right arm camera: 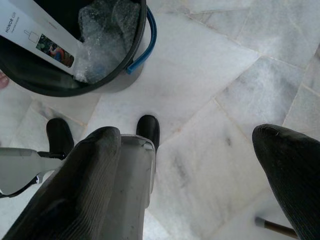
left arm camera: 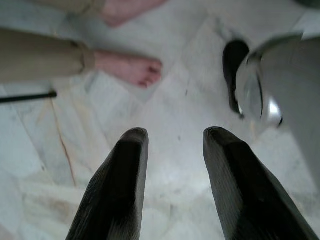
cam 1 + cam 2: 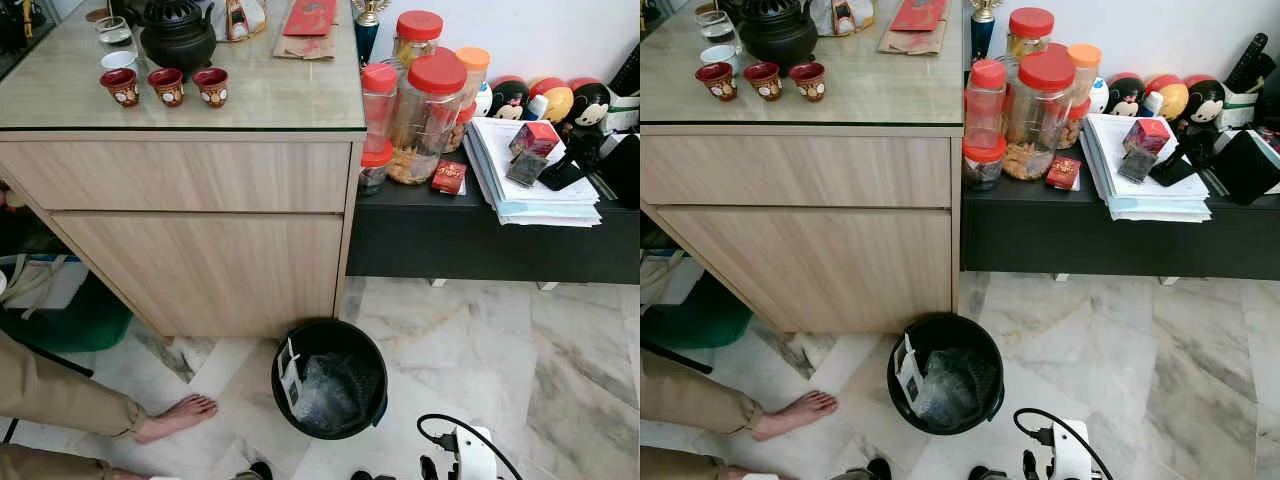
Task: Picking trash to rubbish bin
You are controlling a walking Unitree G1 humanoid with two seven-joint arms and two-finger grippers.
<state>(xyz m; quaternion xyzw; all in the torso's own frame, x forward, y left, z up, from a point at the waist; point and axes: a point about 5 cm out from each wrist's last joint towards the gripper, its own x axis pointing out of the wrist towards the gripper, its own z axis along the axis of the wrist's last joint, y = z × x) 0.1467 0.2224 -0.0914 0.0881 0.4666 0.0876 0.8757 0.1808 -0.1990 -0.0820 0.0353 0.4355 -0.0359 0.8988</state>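
A black round rubbish bin (image 3: 372, 345) stands on the marble floor in front of the wooden cabinet. Inside it lie a white printed box (image 3: 290, 375) and crumpled clear plastic wrap (image 3: 335, 390). In the right wrist view the bin (image 1: 30, 80), with its blue handle (image 1: 150, 37), holds the box (image 1: 42, 35) and the plastic (image 1: 102, 30). My right gripper (image 1: 189, 132) hangs open over bare floor beside the bin, nothing between its fingers. My left gripper (image 2: 175, 132) is open too, above bare marble with nothing in it.
A person's bare foot (image 3: 180, 415) and khaki trouser leg (image 3: 55, 395) are on the floor left of the bin. The cabinet (image 3: 200, 230) carries red cups and a teapot. A black low shelf (image 3: 480, 240) holds jars and papers. A black cable (image 3: 470, 432) loops near my body.
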